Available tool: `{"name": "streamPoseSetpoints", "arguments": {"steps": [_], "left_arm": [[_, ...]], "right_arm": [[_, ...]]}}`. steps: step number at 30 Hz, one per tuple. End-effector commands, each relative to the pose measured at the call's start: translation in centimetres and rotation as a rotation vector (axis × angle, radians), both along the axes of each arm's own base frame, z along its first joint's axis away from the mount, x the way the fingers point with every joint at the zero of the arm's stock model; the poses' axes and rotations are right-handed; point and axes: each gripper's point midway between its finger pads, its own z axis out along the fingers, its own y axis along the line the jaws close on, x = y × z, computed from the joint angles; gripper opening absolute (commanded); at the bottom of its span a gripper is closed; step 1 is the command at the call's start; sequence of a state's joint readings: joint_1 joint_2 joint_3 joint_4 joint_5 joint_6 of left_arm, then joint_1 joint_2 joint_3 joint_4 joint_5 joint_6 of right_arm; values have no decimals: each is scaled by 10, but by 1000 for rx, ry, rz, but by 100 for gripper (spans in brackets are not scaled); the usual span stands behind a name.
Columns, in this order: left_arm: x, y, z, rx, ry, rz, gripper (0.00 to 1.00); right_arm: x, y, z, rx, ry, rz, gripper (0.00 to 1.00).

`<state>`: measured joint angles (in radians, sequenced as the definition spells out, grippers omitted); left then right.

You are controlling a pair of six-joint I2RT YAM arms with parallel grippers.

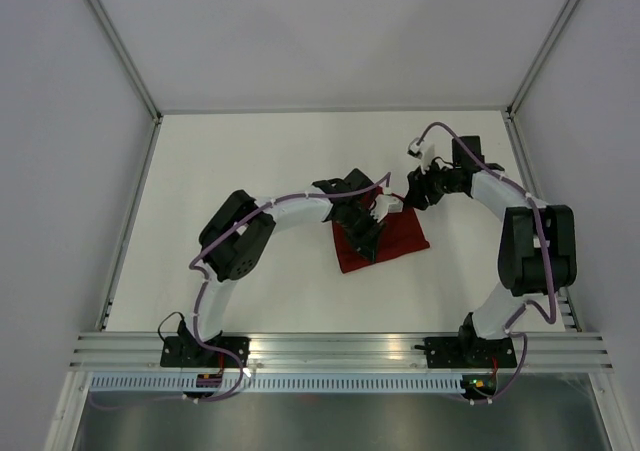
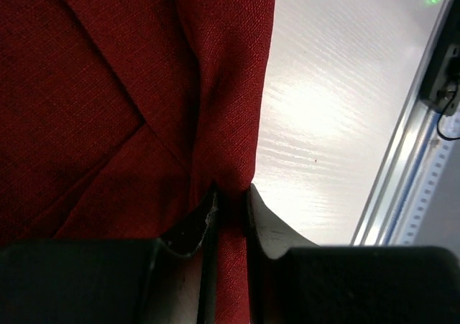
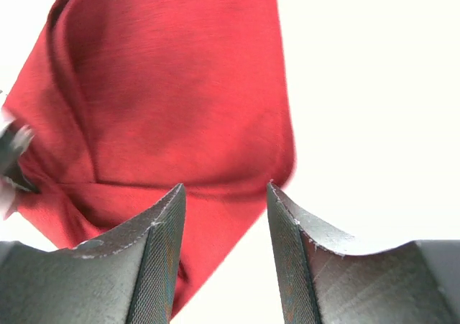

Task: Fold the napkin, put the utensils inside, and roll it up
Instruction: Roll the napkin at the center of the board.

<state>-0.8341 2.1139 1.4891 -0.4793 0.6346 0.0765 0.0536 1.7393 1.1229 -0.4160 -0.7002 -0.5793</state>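
Observation:
The dark red napkin (image 1: 403,237) lies folded and bunched at the table's middle right. My left gripper (image 1: 367,233) reaches over its left part and is shut on a raised fold of the cloth. The left wrist view shows the fold pinched at the gripper (image 2: 231,195), with the napkin (image 2: 108,87) creased ahead. My right gripper (image 1: 411,198) hovers at the napkin's far right corner. It is open and empty (image 3: 224,189), with the napkin (image 3: 180,87) ahead of the fingers. No fork shows; a blurred pale thing sits at the left edge of the right wrist view.
The white table (image 1: 250,171) is bounded by grey walls on three sides. An aluminium rail (image 1: 340,351) carrying both arm bases runs along the near edge and also shows in the left wrist view (image 2: 402,173).

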Motion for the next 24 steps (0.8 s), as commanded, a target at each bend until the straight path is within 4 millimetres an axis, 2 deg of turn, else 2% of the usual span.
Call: {"name": "streamPoseSetpoints", "arguments": {"steps": [1,3,5,6,7,10,13,14,16,17,24], "left_arm": [[-6,6,3,43,171,40,2],[-3,6,0,62,199,49,2],[1,7,1,74,223,57,2],[2,9,-3,82,239,62,2],[5,7,0,70,247,63,2],[11,8,-2,70,273,73,2],[13,10,-3,61,330,78,2],[14,10,-3,59,339,79,2],[16,10,-5,59,351,82,2],[17,10,-6,60,359,83,2],[22,12,-13,77,410,95,2]], "right_arm": [[4,-12,34,37,-126,-22,55],[-4,-14,42,19,-172,-5,56],[-22,-15,35,-3,-183,37,56],[-28,-15,42,-7,-218,48,56],[-42,-14,33,-7,-201,70,57],[-65,-11,33,-18,-245,150,59],[-79,-12,32,-63,-301,219,59],[-83,-7,35,-81,-346,259,60],[-91,-5,29,-112,-367,289,62],[-96,4,31,-118,-393,323,64],[-120,34,3,-234,-470,476,69]]}}
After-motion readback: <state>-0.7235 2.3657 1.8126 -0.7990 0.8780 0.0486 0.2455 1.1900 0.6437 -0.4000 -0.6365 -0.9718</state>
